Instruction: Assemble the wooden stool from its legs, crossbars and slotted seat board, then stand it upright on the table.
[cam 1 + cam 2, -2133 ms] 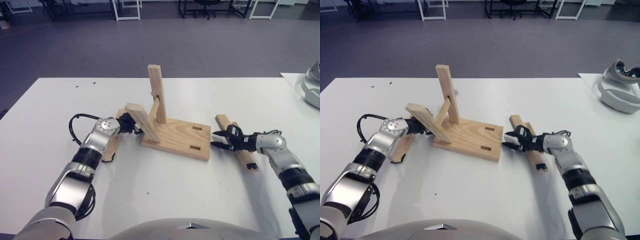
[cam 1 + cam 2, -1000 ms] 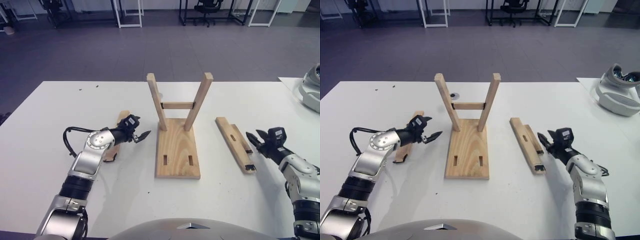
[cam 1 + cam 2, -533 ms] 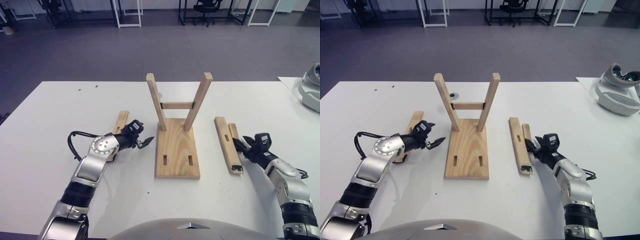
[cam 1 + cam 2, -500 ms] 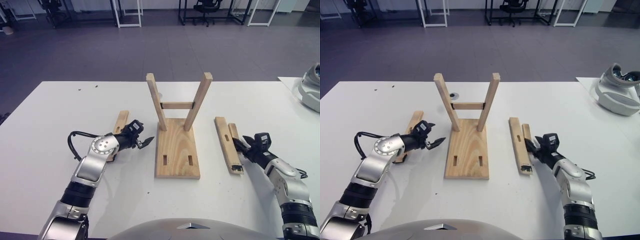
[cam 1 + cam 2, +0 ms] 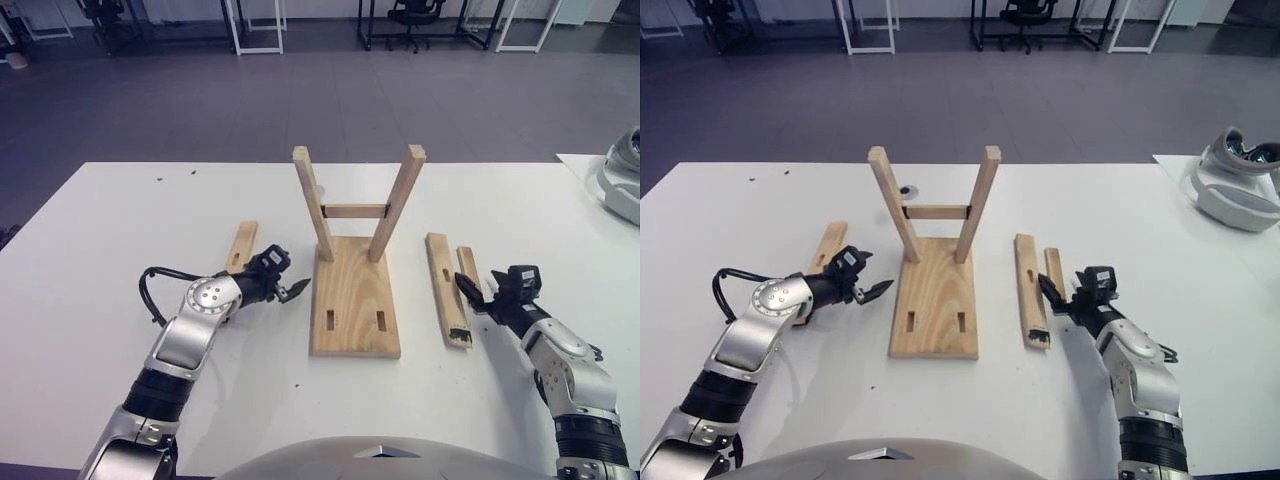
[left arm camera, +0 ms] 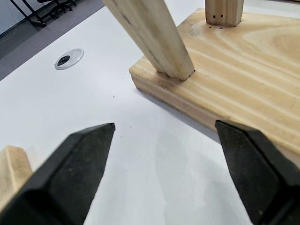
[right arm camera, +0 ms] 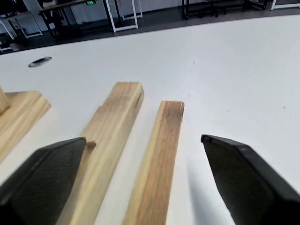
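The seat board point(image 5: 355, 300) lies flat on the table point(image 5: 100, 260) at the centre of the frame. Two standing legs point(image 5: 312, 205) rise from its far end, tilted a little apart, with a crossbar point(image 5: 356, 211) joining them partway up. Two slots point(image 5: 380, 320) show in the board's near half.

The left gripper point(image 5: 298, 289) sits left of centre, just beside the board's left edge but apart from it. Its fingers are spread wide, with nothing between them. Up and left of it, a spare leg point(image 5: 241, 246) lies flat on the table.

Right of the board, a loose leg point(image 5: 440, 295) and a thinner loose bar point(image 5: 466, 263) lie side by side. The right gripper point(image 5: 468, 296) is at the thinner bar, fingers wide apart and gripping nothing – whether the tips touch the wood I cannot tell. A headset point(image 5: 620, 185) rests at the right edge.
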